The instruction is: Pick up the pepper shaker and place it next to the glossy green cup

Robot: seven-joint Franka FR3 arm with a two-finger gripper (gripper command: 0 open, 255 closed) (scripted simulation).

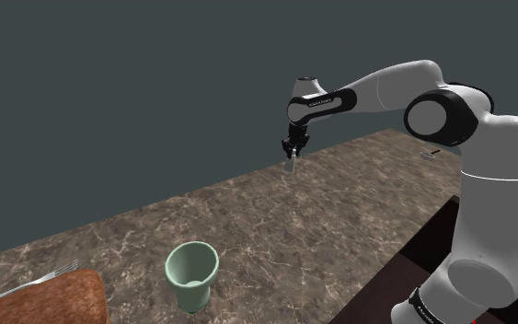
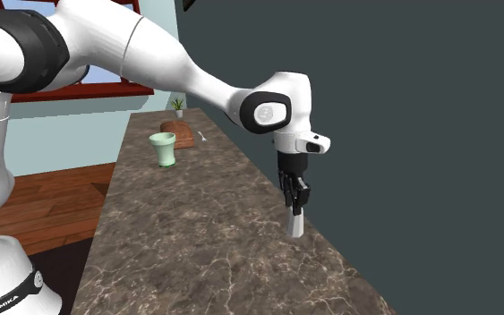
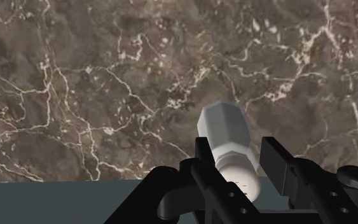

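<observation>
**Pepper shaker clasped at the worktop's far edge, cup well off to the left**

A brown marble worktop point(image 1: 275, 230) veined in white runs slantwise across the shoulder view, with a flat dark grey-green wall point(image 1: 155, 92) right behind it. In the second exterior view, a red-framed window point(image 2: 106, 89) and a wood floor point(image 2: 53, 201) lie past the worktop's other side.

At the shoulder view's lower left lies a rough brown slab point(image 1: 45, 304) with a fork point(image 1: 27, 283) resting at its edge. Just to its right the glossy green cup point(image 1: 190, 293) stands upright, and its open mouth shows only its own green inner wall.

Well apart from the cup, further right and by the wall, the black pincer point(image 1: 293, 155) points down with the pale pepper shaker point(image 1: 291, 167) clasped between its fingers point(image 3: 203, 156). The wrist view shows the shaker's faceted end jutting past the fingertips over the marble. Whether that end touches the worktop cannot be told. The white arm point(image 1: 487, 184) rises at the right.
</observation>
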